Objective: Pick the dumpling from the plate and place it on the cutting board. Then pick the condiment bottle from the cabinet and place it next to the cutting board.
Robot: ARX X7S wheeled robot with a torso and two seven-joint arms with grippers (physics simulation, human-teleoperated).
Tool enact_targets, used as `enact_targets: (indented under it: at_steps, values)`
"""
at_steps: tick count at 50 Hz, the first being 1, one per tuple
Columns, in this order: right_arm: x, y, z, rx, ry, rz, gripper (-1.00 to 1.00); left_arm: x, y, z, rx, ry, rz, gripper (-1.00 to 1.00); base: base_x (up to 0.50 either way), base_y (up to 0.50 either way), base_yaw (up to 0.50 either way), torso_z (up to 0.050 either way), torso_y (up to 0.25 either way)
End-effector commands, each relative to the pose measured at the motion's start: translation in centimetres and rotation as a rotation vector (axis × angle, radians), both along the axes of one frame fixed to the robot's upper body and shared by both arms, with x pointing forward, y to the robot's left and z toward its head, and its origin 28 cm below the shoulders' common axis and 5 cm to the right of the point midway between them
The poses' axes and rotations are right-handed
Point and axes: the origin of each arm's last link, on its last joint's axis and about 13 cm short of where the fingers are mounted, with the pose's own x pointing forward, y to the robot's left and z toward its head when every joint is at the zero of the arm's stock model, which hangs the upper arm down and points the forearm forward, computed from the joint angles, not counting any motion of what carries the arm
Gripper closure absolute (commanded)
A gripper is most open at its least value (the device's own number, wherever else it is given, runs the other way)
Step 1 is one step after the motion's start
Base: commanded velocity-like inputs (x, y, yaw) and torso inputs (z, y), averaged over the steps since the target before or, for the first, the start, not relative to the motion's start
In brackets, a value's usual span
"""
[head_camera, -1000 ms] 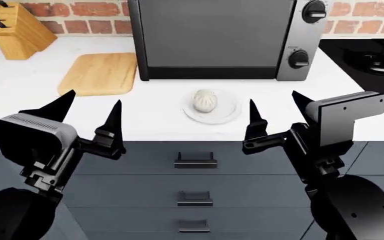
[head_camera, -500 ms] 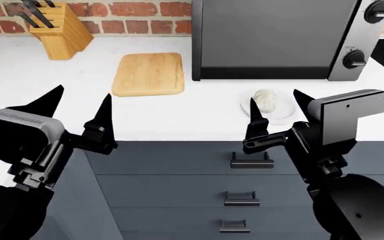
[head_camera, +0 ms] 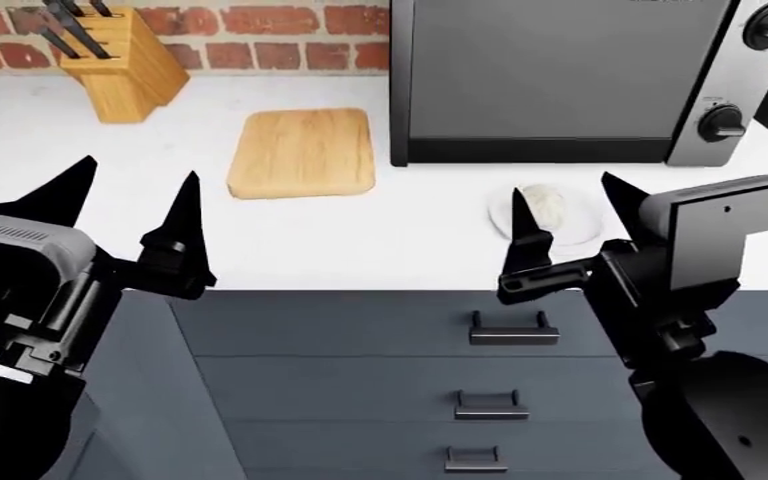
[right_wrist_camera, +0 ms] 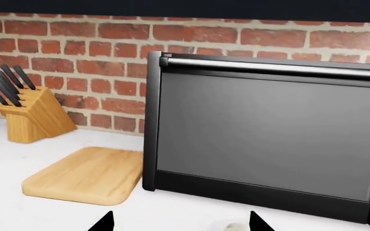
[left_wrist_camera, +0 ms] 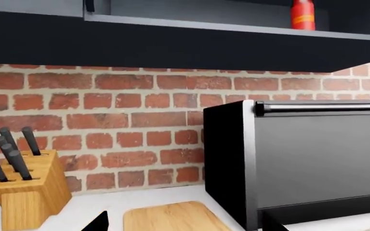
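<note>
The off-white dumpling (head_camera: 544,204) sits on the white plate (head_camera: 584,228) on the counter in front of the microwave, partly hidden by my right gripper's finger. The light wooden cutting board (head_camera: 303,152) lies left of the microwave; it also shows in the left wrist view (left_wrist_camera: 172,217) and the right wrist view (right_wrist_camera: 85,175). The red condiment bottle (left_wrist_camera: 302,14) stands on the cabinet shelf above the microwave. My right gripper (head_camera: 575,222) is open and empty just in front of the plate. My left gripper (head_camera: 128,207) is open and empty near the counter's front edge.
A large microwave (head_camera: 571,80) stands at the back of the white counter (head_camera: 117,160). A wooden knife block (head_camera: 115,55) with black handles stands back left against the brick wall. Grey drawers (head_camera: 398,370) lie below the counter front.
The view has shifted slightly; board, microwave and plate sit a little lower and to the right. Both grippers stay open and empty.
</note>
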Motion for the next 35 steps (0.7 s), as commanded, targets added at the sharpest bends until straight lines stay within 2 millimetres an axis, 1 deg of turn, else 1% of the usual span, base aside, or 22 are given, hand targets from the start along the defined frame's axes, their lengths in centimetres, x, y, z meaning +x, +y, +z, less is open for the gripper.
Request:
enact_targets:
  at_steps: [1, 14, 23, 31, 35]
  values:
    - [-0.6, 0.1, 0.3, -0.006, -0.014, 0.035, -1.0, 0.0, 0.0, 0.2, 0.0, -0.012, -0.008, -1.0, 0.25, 0.0, 0.0, 0.0, 0.0]
    - [-1.4, 0.0, 0.7, -0.012, -0.012, 0.041, -1.0, 0.2, 0.0, 0.1, -0.003, -0.032, -0.013, -1.0, 0.25, 0.0, 0.0, 0.0, 0.0]
    - [-1.8, 0.0, 0.7, -0.026, 0.0, 0.042, -1.0, -0.1, 0.1, 0.3, -0.007, -0.039, -0.009, -1.0, 0.25, 0.0, 0.0, 0.0, 0.0]
    - [-2.3, -0.2, 0.8, -0.033, 0.007, 0.041, -1.0, -0.1, 0.2, 0.8, -0.008, -0.061, -0.004, -1.0, 0.25, 0.0, 0.0, 0.0, 0.0]
    - [-3.2, -0.2, 1.0, -0.044, 0.008, 0.045, -1.0, -0.3, 0.3, 1.3, -0.015, -0.084, 0.003, -1.0, 0.25, 0.0, 0.0, 0.0, 0.0]
